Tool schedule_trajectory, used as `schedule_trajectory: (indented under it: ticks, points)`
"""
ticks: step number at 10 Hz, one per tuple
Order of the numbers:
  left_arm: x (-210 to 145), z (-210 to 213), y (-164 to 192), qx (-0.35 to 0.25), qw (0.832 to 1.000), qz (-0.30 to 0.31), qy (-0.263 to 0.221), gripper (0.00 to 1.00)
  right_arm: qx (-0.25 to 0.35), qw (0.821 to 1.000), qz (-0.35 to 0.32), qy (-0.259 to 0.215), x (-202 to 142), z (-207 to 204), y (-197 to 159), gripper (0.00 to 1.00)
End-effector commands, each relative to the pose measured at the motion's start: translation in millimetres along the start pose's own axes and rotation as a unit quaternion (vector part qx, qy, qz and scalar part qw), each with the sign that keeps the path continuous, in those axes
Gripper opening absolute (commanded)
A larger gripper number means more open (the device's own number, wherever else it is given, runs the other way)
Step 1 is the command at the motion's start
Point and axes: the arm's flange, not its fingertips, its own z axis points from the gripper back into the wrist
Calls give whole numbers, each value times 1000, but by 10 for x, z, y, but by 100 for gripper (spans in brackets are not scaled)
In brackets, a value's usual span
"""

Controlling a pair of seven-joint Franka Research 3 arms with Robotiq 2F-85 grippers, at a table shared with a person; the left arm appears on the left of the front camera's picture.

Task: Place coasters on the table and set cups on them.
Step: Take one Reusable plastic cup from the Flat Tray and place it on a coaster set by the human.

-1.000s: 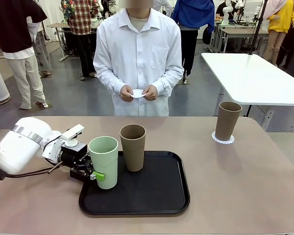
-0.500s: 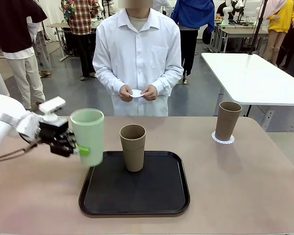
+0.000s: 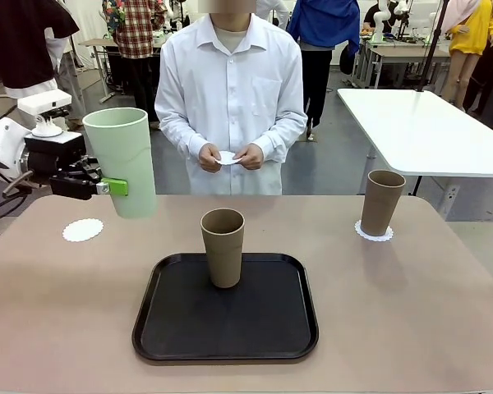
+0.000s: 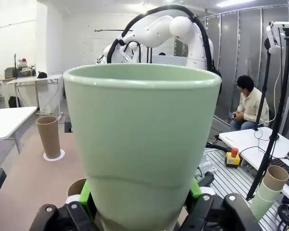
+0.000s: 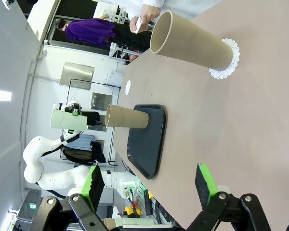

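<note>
My left gripper (image 3: 108,187) is shut on the mint green cup (image 3: 122,161) and holds it upright in the air above the table's (image 3: 411,312) far left, just right of a bare white coaster (image 3: 83,230). In the left wrist view the green cup (image 4: 140,139) stands between the fingers. One tan cup (image 3: 223,246) stands in the black tray (image 3: 271,336). A second tan cup (image 3: 381,202) sits on a coaster (image 3: 373,233) at the far right. The person's hands hold another coaster (image 3: 230,156). My right gripper (image 5: 149,185) is open above the table's right side, with the tan cup (image 5: 192,41) on its coaster (image 5: 227,60) ahead.
The person stands at the table's far edge, in the middle. A white table (image 3: 427,131) stands behind at the right. Bare tabletop lies either side of the tray.
My left gripper has lifted the green cup out of the tray and carried it up and to the far left. The coaster on the left has come into sight. The tan cups have not moved.
</note>
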Motion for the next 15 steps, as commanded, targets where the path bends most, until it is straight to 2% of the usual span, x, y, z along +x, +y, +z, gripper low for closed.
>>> schedule_trajectory:
  ticks: [1, 3, 4, 5, 6, 9, 12, 15]
  points:
    - [-79, 12, -7, -4, 1000, 6, 8, 65, 1, 1000, 1, -6, 11, -9, -1, 100]
    - [-79, 12, -7, -4, 1000, 6, 8, 65, 1, 1000, 1, -6, 11, -9, -1, 100]
    - [-68, -6, 0, -4, 1000, 7, 4, 85, 1, 1000, 1, -6, 11, -9, -1, 100]
    - [-216, 196, 176, 16, 1000, 6, 15, 85, 1, 1000, 1, -6, 11, -9, -1, 100]
    - [-279, 469, 350, 61, 998, 0, 14, 85, 1, 1000, 1, -6, 11, -9, -1, 100]
    - [-387, 1459, 802, 182, 983, 27, 16, 85, 1, 1000, 1, -6, 11, -9, -1, 100]
    - [-440, 2130, 1004, 241, 970, 30, 6, 85, 1, 1000, 1, -6, 11, -9, -1, 100]
    - [-497, 2440, 1112, 271, 962, 34, -6, 85, 1, 1000, 1, -6, 11, -9, -1, 100]
